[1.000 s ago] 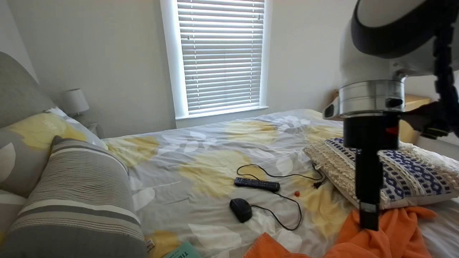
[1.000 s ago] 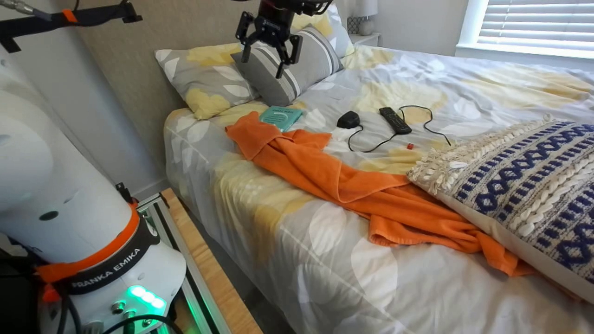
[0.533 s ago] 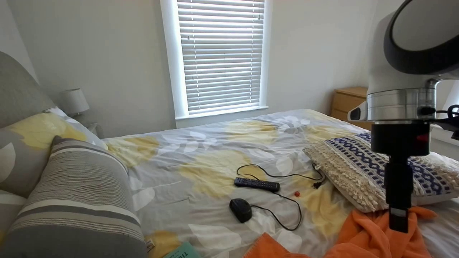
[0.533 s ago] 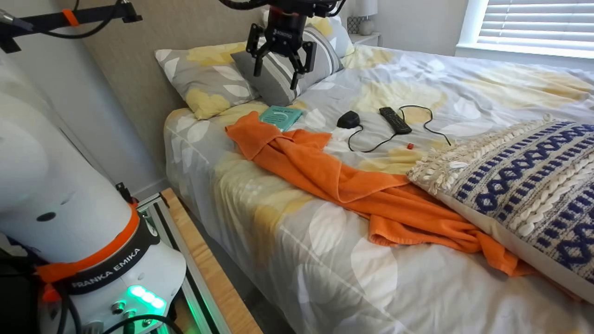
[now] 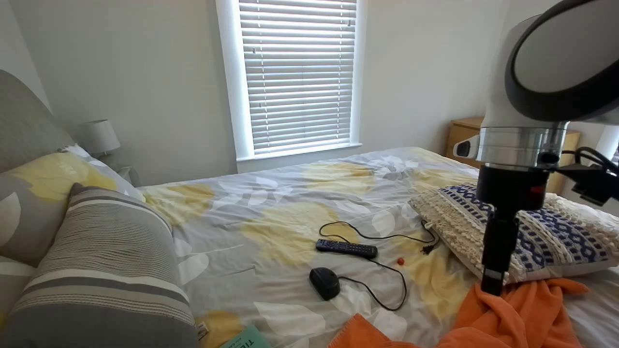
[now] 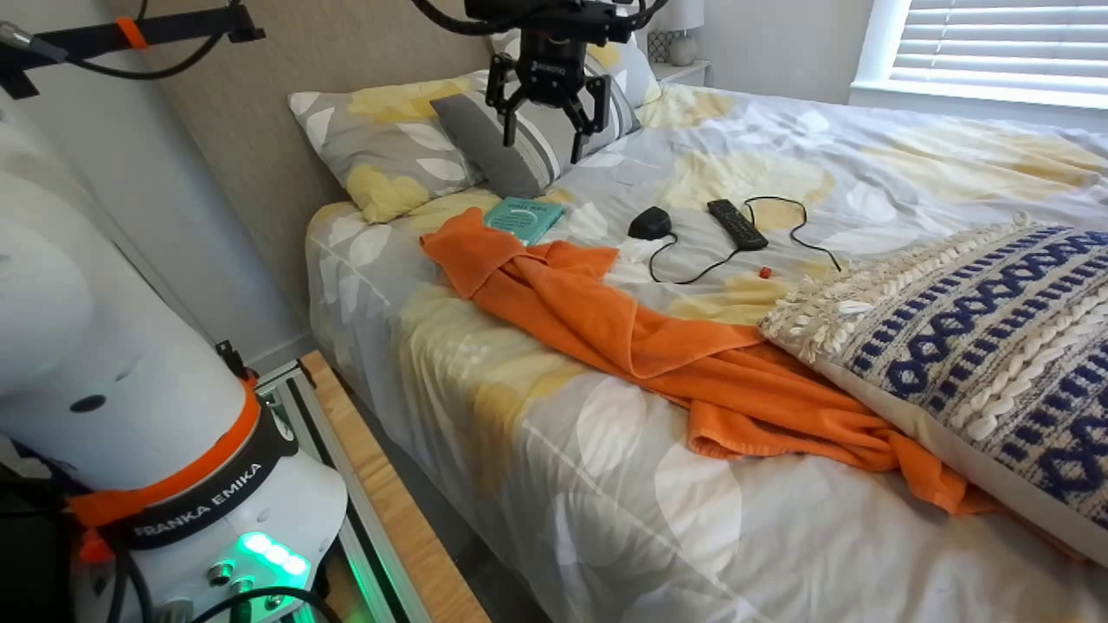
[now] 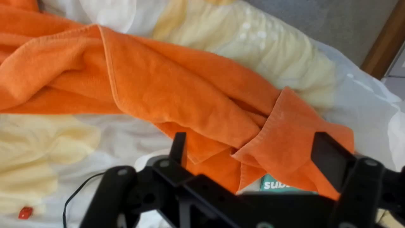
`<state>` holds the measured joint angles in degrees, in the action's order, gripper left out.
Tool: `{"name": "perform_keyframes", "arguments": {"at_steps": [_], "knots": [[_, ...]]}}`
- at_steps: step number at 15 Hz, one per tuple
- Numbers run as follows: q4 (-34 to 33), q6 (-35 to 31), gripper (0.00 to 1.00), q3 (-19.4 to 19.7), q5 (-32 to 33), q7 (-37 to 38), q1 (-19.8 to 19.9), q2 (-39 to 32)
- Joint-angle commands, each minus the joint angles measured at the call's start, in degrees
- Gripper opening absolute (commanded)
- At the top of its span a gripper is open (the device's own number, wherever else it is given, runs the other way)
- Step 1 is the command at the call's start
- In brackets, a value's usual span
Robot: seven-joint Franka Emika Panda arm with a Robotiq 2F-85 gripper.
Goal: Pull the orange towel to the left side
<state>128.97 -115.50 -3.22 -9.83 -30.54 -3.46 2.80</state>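
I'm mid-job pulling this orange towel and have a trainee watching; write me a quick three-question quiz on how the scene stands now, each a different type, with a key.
1. True or false: the remote lies apart from the orange towel.

2. Multiple choice. The gripper is:
a) shut on the orange towel
b) open and holding nothing
c) shut on the remote

3. Fill in the color: the small cube near the patterned pillow is ____.

Key: 1. True. 2. b. 3. Red.
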Motion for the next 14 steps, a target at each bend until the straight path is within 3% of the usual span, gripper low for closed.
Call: {"name": "perform_keyframes", "arguments": {"at_steps": [1,6,10,11,14], "knots": [[0.00,-8.31,1.00,-0.11,-1.66,-3.12,-0.58,-4.86],[-1.29,-13.05,1.00,-1.53,-4.96,-5.11,0.03,-11.28],[-1.24,-21.06,1.00,-2.18,-1.88,-5.50,0.48,-15.29],[-0.28,-18.57,1.00,-2.51,-2.82,-4.10,0.73,-12.85],[-0.52,-20.64,1.00,-2.74,-2.20,-4.49,0.98,-14.62]]}}
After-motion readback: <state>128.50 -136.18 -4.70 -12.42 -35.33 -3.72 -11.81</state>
